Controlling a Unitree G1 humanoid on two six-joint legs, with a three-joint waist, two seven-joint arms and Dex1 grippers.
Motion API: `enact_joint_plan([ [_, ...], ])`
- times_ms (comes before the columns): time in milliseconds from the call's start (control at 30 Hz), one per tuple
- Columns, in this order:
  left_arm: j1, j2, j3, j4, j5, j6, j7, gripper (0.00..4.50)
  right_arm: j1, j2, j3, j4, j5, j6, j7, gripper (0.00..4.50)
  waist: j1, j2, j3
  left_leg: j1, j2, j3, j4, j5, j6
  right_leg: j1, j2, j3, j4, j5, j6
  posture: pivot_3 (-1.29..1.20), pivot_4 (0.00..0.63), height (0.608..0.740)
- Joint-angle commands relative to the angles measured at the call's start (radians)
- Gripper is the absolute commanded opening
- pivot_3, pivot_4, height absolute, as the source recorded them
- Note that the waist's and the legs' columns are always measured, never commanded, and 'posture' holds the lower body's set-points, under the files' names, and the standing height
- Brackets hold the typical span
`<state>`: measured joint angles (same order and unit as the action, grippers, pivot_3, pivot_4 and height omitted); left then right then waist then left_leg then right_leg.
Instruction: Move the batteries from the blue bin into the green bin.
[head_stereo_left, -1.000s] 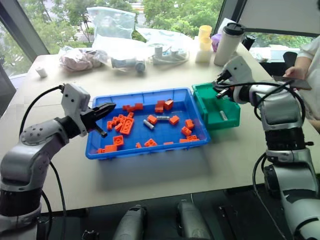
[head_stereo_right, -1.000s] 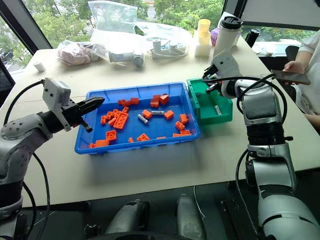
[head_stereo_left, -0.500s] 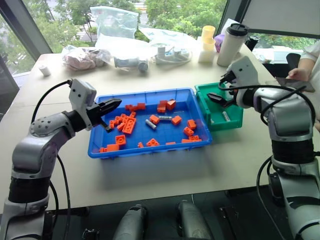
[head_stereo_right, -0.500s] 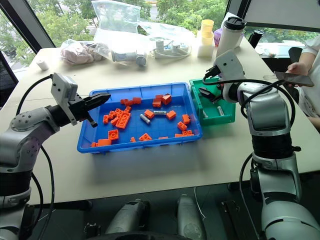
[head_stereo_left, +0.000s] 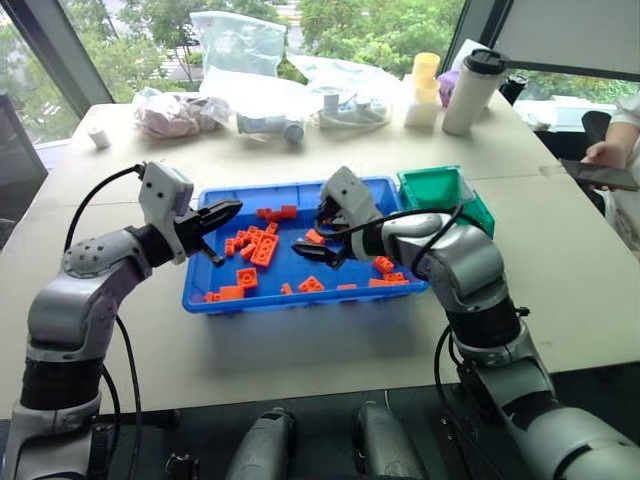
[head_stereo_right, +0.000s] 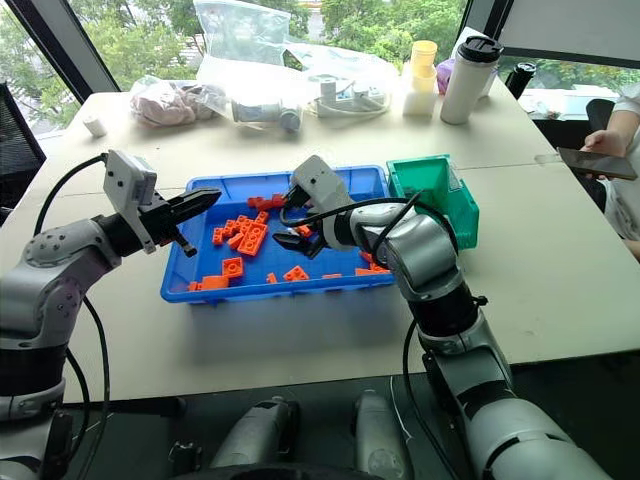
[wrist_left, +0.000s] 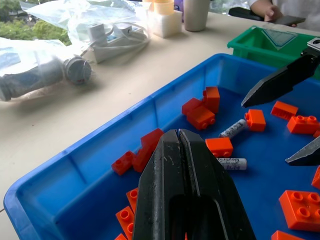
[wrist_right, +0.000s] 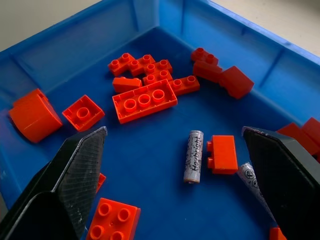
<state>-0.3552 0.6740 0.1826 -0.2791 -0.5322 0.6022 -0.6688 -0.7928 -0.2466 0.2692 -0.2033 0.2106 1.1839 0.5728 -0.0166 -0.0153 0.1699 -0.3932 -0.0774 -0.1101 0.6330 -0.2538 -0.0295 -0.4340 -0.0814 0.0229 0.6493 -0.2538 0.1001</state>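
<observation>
Two batteries (wrist_right: 193, 156) lie mid blue bin (head_stereo_left: 300, 300) among orange bricks (wrist_right: 144, 100). R gripper (wrist_right: 175, 192) jaws wide open, empty, hovering just short of nearer battery; long axis prob along fingers. L gripper (wrist_left: 180, 145) shut, farther off. Green bin (head_stereo_left: 450, 195) just beside.

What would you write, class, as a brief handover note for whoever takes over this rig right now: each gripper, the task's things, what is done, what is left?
Left gripper: shut, empty, hovering over the left end of the blue bin.
Right gripper: open, empty, poised over the blue bin's middle, one battery beyond its fingertips.
Batteries: two lie in the blue bin among the orange bricks, the second just beside the first.
Green bin: at the blue bin's right end; contents not visible.
Left: grasp each battery and carry it to the green bin.
</observation>
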Motion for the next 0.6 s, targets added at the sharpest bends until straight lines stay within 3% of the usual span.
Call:
enact_joint_plan([
  [33, 0.002, 0.020, 0.050, -0.050, -0.007, -0.002, 0.015, 0.00, 0.010, 0.028, 0.033, 0.043, 0.007, -0.051, -0.006, 4.46, -0.001, 0.000, 0.000, 0.000, 0.000, 0.000, 0.000, 0.000, 0.000, 0.000, 0.000, 0.000, 0.000, 0.000, 0.000, 0.00, 0.150, 0.740],
  [600, 0.056, 0.017, 0.074, -0.136, -0.029, 0.041, 0.059, 0.00, -0.019, 0.076, 0.112, 0.354, -0.052, -0.262, 0.007, 4.46, -0.004, 0.000, 0.000, 0.001, 0.001, 0.000, -0.001, 0.000, 0.000, 0.000, 0.001, 0.000, 0.000, 0.000, 0.000, 0.00, 0.150, 0.740],
])
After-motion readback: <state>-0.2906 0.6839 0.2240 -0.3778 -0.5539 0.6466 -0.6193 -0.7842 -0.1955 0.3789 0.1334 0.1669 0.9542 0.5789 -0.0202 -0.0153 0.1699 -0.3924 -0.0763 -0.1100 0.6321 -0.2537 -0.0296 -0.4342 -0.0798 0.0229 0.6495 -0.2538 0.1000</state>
